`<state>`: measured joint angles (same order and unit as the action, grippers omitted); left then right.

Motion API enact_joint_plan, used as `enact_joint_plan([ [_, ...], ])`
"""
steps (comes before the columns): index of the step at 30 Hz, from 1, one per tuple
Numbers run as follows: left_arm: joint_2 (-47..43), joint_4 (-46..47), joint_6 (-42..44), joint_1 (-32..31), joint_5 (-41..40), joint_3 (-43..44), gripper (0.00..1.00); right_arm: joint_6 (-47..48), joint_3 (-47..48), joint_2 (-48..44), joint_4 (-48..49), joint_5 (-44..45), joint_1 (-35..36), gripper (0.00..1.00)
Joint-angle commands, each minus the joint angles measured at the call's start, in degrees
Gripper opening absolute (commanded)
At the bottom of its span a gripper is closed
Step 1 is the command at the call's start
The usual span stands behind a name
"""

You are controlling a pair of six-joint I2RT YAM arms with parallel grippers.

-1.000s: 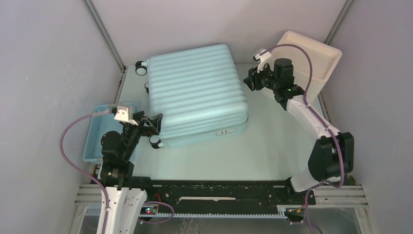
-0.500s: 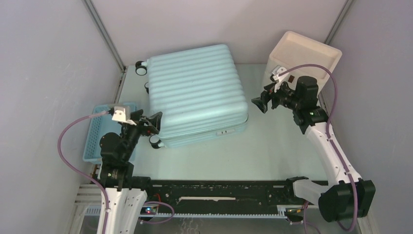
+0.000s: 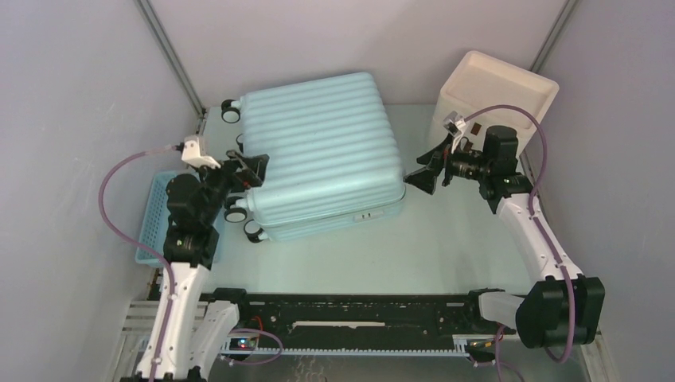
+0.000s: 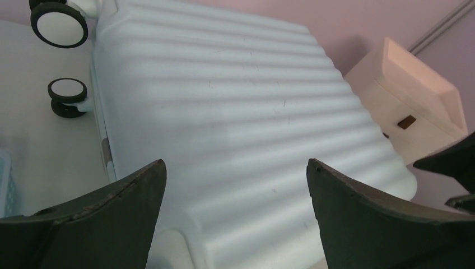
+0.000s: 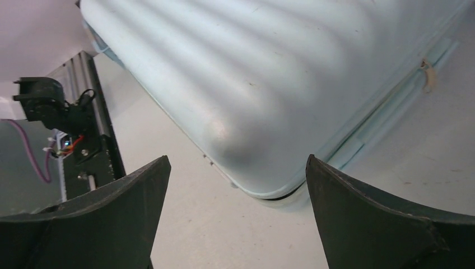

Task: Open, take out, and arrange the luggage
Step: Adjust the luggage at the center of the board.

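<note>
The luggage (image 3: pixel 318 147) is a pale mint-blue ribbed suitcase lying flat and closed on the table, its wheels (image 3: pixel 231 113) pointing left. My left gripper (image 3: pixel 253 167) is open over the case's left edge; in the left wrist view its jaws (image 4: pixel 235 162) frame the ribbed shell (image 4: pixel 224 101), with nothing between them. To the right of the case's near right corner, my right gripper (image 3: pixel 420 177) is open. In the right wrist view it (image 5: pixel 237 158) frames that rounded corner (image 5: pixel 252 73) and bare table. A zip pull (image 5: pixel 428 75) lies on the seam.
A blue slatted basket (image 3: pixel 151 227) sits at the left, under my left arm. A cream-white box (image 3: pixel 493 91) with brown tabs stands at the back right, behind my right arm. Grey walls close in both sides. The black rail (image 3: pixel 350 306) runs along the near edge.
My right arm swung from the case's far right side towards its near right corner, its jaws spreading wide. My left gripper rose and moved farther along the case's left edge, opening slightly.
</note>
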<state>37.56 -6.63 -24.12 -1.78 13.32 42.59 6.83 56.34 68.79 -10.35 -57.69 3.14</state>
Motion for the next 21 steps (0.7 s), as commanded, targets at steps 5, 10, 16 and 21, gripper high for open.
enact_joint_plan([
  [5,15.24,-1.51,-9.4,6.34,3.73,12.35,1.0,-10.83,0.33,1.1,5.96,-4.67,-0.17,1.0],
  [10,22.55,-3.36,-10.78,9.19,5.34,15.9,1.0,-17.87,0.25,2.31,8.75,-1.92,-0.13,1.0],
  [16,28.52,-4.93,-7.97,9.39,3.58,19.0,1.0,-22.71,0.22,3.54,9.82,-0.58,-0.09,1.0],
  [21,34.19,-6.82,-5.83,9.37,3.87,21.55,0.99,-31.51,-0.28,5.41,14.29,1.79,0.29,1.0],
])
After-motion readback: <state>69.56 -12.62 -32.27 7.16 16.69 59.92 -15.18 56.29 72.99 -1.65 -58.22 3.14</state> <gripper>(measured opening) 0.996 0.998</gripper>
